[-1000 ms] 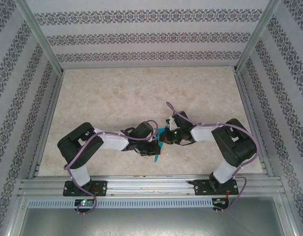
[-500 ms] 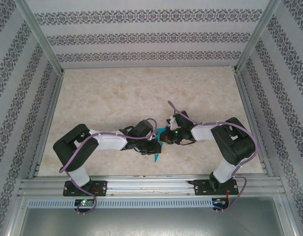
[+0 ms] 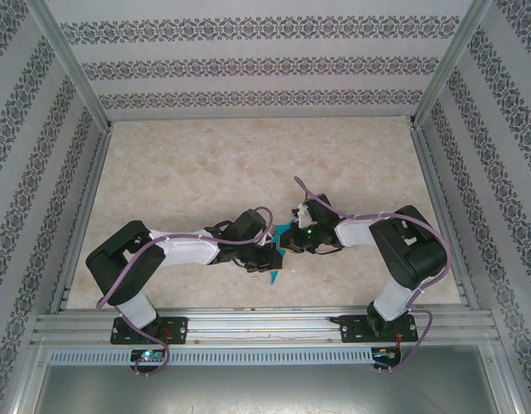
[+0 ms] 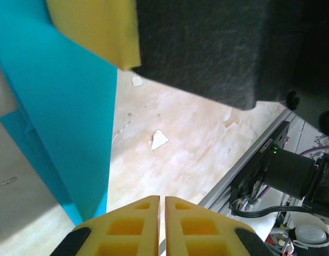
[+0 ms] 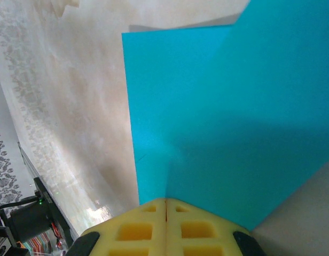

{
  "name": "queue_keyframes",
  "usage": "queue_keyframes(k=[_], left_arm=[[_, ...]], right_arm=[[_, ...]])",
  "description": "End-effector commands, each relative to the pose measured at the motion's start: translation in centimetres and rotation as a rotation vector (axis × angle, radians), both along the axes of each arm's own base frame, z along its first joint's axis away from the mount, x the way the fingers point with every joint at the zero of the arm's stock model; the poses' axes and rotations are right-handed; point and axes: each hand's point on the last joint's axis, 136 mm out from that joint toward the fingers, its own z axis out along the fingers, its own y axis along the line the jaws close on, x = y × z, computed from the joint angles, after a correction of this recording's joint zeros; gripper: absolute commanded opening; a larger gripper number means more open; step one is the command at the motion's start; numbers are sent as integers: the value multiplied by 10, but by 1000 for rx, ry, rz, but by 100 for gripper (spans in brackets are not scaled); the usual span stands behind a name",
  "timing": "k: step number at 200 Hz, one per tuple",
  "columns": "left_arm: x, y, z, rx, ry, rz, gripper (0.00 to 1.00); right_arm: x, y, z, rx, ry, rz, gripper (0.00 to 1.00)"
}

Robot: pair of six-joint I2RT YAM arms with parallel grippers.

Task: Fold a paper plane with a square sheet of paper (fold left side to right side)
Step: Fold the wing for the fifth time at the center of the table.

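Seen from above, two black-and-white robot arms reach in from the 6 o'clock edge of a pale marbled counter (image 3: 248,164) and meet just short of its centre, toward 6 o'clock. Between them lies the teal-blue sheet of paper (image 3: 273,273), mostly covered by the arms, with one narrow point sticking out toward 6 o'clock. The left end effector (image 3: 267,259) comes at the paper from 9 o'clock and the right end effector (image 3: 289,245) from 3 o'clock, the two very close together. In the left wrist view, the left end effector (image 4: 162,198) has its yellow fingers drawn together with only a thin slit between them and nothing in it. The sheet of paper (image 4: 63,117) lies flat on the counter (image 4: 180,149) toward 10 o'clock of those fingers, with a second teal layer peeking out along its 9 o'clock edge. A yellow finger (image 4: 95,26) and the dark body of the right arm hang over the paper at 12 o'clock. In the right wrist view, the right end effector (image 5: 165,201) is fully closed, and its tips meet the sheet of paper (image 5: 234,117), where one teal layer overlaps another at a slant. Whether a layer is pinched between the tips cannot be told. Bare counter (image 5: 73,106) lies at 9 o'clock.
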Motion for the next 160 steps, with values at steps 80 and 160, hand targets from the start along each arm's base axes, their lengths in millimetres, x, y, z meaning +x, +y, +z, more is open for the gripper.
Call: queue_keyframes(k=[80,160], left_arm=[[-24,0,-8,-21,62,-20,11],[-27,0,-16,-9,73,-19,11]], right_arm=[[-22,-26,-42,-177,121,-19,0],[-22,-26,-43,-191,124,-12,0]])
